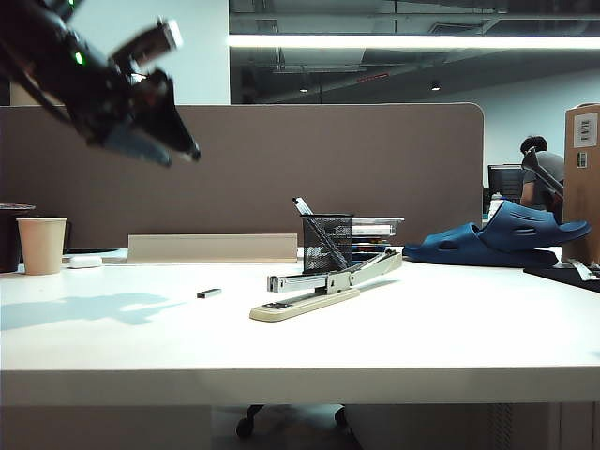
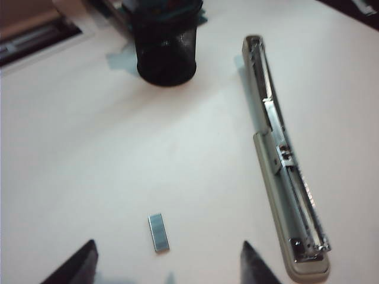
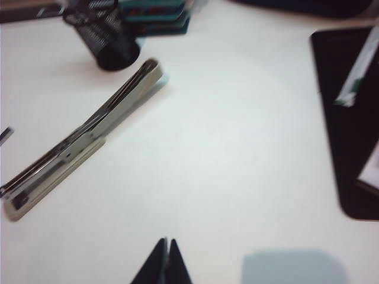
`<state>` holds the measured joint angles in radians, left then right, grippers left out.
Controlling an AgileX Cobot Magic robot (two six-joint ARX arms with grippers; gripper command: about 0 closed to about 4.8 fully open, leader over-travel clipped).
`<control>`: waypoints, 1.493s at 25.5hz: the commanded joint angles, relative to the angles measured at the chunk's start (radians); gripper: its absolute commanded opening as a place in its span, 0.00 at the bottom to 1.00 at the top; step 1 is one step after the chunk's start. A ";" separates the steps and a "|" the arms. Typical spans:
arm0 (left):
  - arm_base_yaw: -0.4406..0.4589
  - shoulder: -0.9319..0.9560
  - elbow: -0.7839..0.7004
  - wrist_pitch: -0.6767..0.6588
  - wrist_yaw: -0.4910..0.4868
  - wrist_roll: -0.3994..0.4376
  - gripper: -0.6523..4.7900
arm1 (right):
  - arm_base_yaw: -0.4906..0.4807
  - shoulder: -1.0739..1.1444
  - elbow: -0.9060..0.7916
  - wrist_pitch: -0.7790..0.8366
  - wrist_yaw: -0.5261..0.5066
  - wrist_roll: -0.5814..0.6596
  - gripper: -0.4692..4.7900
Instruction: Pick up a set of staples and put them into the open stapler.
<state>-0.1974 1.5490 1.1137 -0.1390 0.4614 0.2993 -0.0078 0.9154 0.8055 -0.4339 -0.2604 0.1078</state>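
Bare tabletop [image 2: 118,154] around staples [image 2: 159,232] — unobstructed

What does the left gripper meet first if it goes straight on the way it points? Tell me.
Probably the bare table, near the set of staples. The left gripper hangs high above, open, fingers either side of the strip. The stapler lies off to one side.

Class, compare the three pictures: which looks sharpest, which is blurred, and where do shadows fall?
Exterior view: sharpest, left hand dark against the strip light, shadow on the table. Left wrist view: soft, set of staples still readable. Right wrist view: most blurred, stapler smeared, shadow patch near the right hand.
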 commanded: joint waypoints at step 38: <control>-0.035 0.515 0.280 -0.141 -0.091 -0.018 0.72 | 0.002 0.177 0.008 0.048 -0.232 0.000 0.08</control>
<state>-0.2268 2.0583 1.3960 -0.2279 0.3874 0.2802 -0.0055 1.0950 0.8059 -0.4007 -0.4900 0.1078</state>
